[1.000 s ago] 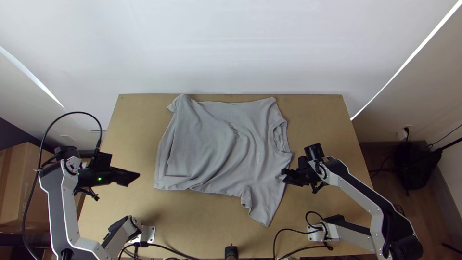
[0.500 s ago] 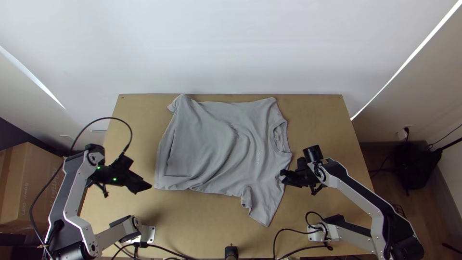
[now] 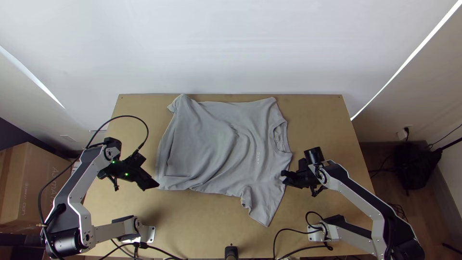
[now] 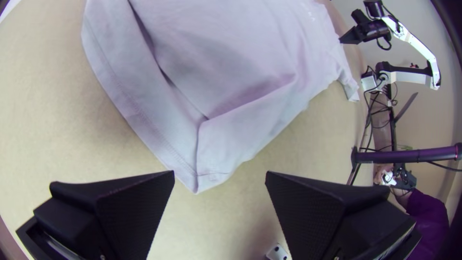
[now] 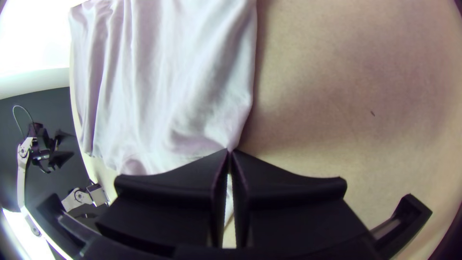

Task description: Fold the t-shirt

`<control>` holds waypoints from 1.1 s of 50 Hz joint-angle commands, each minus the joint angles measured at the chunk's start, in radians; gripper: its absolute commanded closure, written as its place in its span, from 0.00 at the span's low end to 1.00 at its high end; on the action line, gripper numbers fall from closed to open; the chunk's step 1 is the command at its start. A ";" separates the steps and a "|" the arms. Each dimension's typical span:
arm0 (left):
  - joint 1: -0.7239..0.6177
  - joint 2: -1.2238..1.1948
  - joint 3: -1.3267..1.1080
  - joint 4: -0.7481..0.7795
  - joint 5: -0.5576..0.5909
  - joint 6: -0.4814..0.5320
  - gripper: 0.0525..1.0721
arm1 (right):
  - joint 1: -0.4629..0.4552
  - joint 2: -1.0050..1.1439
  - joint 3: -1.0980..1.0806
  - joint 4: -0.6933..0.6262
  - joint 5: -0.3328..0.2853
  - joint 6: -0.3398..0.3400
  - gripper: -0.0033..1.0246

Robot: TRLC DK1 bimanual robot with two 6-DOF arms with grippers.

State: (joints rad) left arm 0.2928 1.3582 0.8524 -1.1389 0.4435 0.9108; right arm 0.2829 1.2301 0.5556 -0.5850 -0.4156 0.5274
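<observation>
1. Wooden table (image 3: 317,120) is sitting against a white wall (image 3: 231,48), cardboard box (image 3: 36,178) hanging out left.
2. Grey t-shirt (image 3: 216,139) is lying spread, kinda rumpled, mid-table.
3. Left hand (image 3: 158,186) is gaping by its near-left corner; right hand (image 3: 283,175) is pinching its right edge.

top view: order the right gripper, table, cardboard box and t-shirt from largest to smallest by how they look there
1. table
2. t-shirt
3. cardboard box, the part in view
4. right gripper

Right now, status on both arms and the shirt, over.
Left gripper open at hem corner. Right gripper shut on shoulder. T-shirt spread, rumpled. Nothing seen blocking that corner.
</observation>
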 commanded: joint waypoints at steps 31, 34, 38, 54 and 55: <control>-0.083 0.113 -0.069 0.068 -0.035 -0.038 0.28 | -0.030 -0.015 -0.036 0.024 0.006 0.025 0.97; -0.084 0.114 -0.081 0.084 -0.045 -0.046 0.28 | -0.030 -0.017 -0.036 0.024 0.006 0.025 0.97; -0.093 0.113 -0.096 0.091 -0.054 -0.056 0.28 | -0.028 -0.017 -0.037 0.024 0.006 0.025 0.97; -0.070 0.084 -0.102 0.163 0.000 -0.141 0.98 | -0.031 -0.043 -0.036 0.024 0.008 0.031 0.97; -0.064 0.079 -0.098 0.165 0.008 -0.142 0.98 | -0.036 -0.044 -0.034 0.024 0.009 0.031 0.97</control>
State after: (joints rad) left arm 0.2100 1.4548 0.7609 -0.9764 0.4263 0.7986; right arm 0.2600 1.2072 0.5354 -0.5636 -0.4152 0.5373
